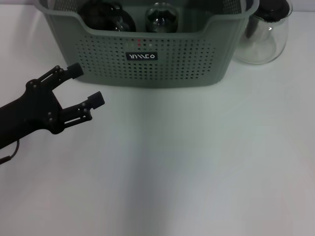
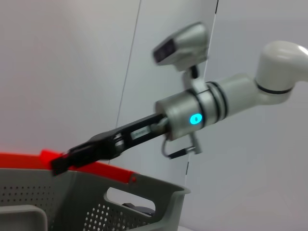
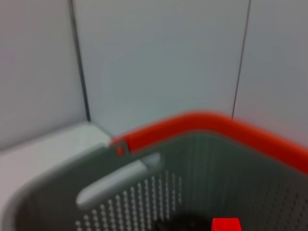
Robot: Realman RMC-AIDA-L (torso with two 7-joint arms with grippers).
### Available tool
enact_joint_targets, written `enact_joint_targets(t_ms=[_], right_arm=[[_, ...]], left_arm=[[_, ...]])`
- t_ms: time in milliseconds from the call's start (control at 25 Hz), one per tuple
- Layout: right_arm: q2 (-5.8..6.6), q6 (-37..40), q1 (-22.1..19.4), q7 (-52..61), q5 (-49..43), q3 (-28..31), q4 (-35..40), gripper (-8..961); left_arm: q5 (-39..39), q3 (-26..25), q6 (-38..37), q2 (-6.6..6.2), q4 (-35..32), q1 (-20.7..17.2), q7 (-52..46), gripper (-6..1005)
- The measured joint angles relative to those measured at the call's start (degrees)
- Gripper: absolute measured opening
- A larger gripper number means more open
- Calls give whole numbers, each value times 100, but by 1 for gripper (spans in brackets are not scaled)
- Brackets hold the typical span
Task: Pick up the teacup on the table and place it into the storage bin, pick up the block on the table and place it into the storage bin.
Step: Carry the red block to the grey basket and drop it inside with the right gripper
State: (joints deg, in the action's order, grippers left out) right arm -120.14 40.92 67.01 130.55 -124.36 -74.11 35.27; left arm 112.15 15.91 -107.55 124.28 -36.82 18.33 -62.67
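My left gripper (image 1: 88,86) hovers over the table (image 1: 197,162) at 9 o'clock in the head view, fingers spread apart, holding nothing, just off the storage bin (image 1: 147,59) front corner. Bin sits at 12 o'clock, dark teacup (image 1: 106,17) inside. Red block (image 3: 226,224) is in my right gripper, over the bin. My right gripper (image 2: 60,161) hangs over the bin rim, fingers closed on the block. Glass carafe (image 1: 263,34) stands at 1 o'clock, beside the bin.

My other arm (image 2: 231,98) reaches across, pale and jointed, with a blue light glowing on its wrist and a camera mounted above it. Its dark right hand (image 2: 62,161) hangs over the far red rim of the grey-green storage bin (image 2: 144,192), whose perforated wall and cut-out handle sit below.
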Motion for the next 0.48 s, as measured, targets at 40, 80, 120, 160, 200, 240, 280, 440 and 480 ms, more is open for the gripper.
enact_joint_targets(t_ms=[40,80,120,160,200,240,280,440,480], right_arm=[[7,-103,188,-16,-19,0,-342,214],[9,-176,346,-49,-44,-13,-588,214],[3,-183,419,-70,-69,-39,-707,218],[-4,-167,459,-87,-88,-74,-747,221],[-13,-127,464,-83,-106,-120,-745,225],[-17,-97,459,-68,-116,-157,-739,228],[-17,-77,441,-34,-119,-195,-734,232],[-23,-42,147,-62,-72,-239,-397,246],[-31,-36,-67,-103,-6,-239,-104,249]], left_arm=[[0,-1,-2,0,0,3,-2,917],[0,0,-1,0,0,6,-3,917],[0,-1,-3,0,-1,10,-4,917],[0,-1,-2,0,-1,12,-5,917],[0,0,-2,0,0,12,-5,917],[0,-1,-2,0,0,12,-5,917],[0,-1,-2,0,-1,13,-6,917],[0,-24,-4,0,-1,14,-8,917],[-3,-40,-11,0,-1,13,-8,917]])
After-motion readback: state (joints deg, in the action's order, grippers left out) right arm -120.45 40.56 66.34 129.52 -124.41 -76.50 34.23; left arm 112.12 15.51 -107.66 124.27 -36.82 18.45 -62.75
